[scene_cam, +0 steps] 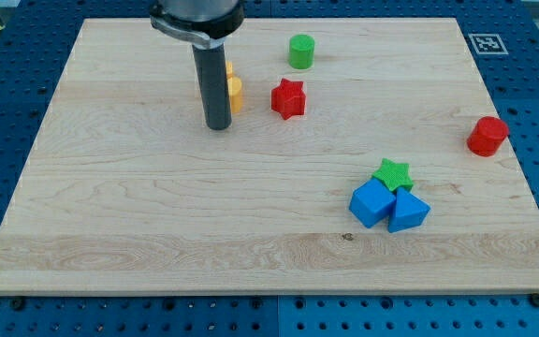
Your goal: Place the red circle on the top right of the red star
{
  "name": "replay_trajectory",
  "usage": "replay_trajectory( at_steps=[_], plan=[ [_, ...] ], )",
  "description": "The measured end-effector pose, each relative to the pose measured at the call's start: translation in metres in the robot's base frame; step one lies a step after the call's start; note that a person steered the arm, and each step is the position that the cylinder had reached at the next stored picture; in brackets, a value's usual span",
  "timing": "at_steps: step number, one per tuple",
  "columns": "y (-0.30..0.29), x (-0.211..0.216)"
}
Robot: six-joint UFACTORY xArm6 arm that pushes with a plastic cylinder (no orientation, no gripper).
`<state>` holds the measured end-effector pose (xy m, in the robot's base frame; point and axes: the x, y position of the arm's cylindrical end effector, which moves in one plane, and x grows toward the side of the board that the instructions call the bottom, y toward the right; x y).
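Note:
The red circle [487, 136] stands near the board's right edge, at mid height. The red star [288, 97] lies in the upper middle of the board, far to the left of the red circle. My tip [218, 126] rests on the board left of the red star and slightly below it, about a block's width and a half away. A yellow block [235, 91] sits just behind the rod, partly hidden, between my tip and the red star. My tip is far from the red circle.
A green cylinder [300, 51] stands above the red star near the top edge. A green star [392, 173], a blue cube [372, 202] and another blue block [408, 212] cluster at the lower right. The wooden board [110, 225] lies on a blue pegboard.

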<state>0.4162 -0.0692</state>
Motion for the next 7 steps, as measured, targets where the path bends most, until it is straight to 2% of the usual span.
replay_trajectory(
  at_steps=[2,3,5,7],
  plan=[
    [0.089,0.004],
    [0.127,0.021],
    [0.126,-0.034],
    [0.054,-0.035]
  ],
)
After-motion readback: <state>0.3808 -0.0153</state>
